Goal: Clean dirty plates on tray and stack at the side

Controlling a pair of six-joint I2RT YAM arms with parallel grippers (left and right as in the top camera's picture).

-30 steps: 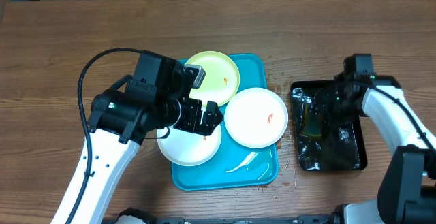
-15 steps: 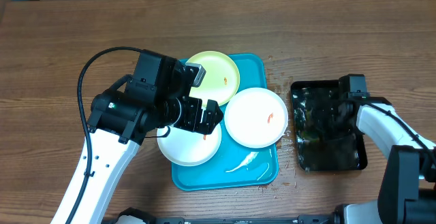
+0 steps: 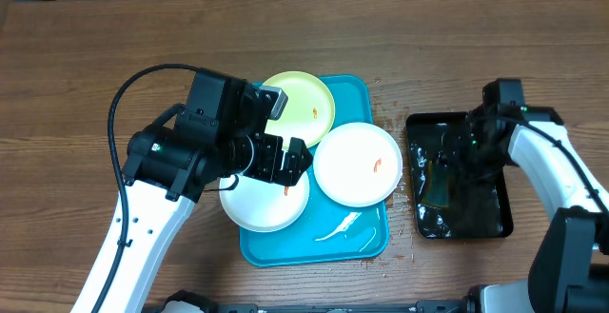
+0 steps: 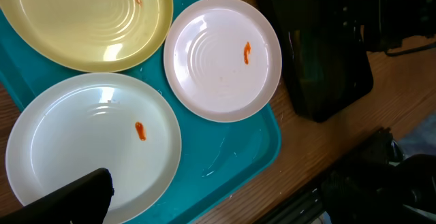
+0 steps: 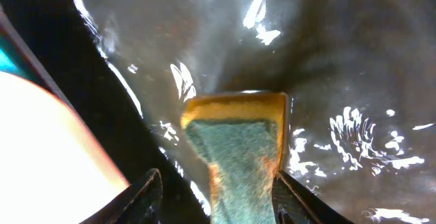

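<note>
Right claw (image 5: 218,195) straddles the soaked sponge (image 5: 235,139) at lower centre, jaws parted; closing off-centre could squirt it away. Left claw (image 3: 290,164) hangs released.

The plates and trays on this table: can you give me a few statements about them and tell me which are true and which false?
1. Three plates lie on the turquoise tray. True.
2. All three plates are white. False: one is a pale yellow-green plate.
3. Each plate carries an orange-red smear. True.
4. The cleaning pad lies on the turquoise tray. False: the sponge lies in the wet black tray, between the right arm's fingers.
5. The plates are stacked in one pile. False: they are spread across the tray.
</note>
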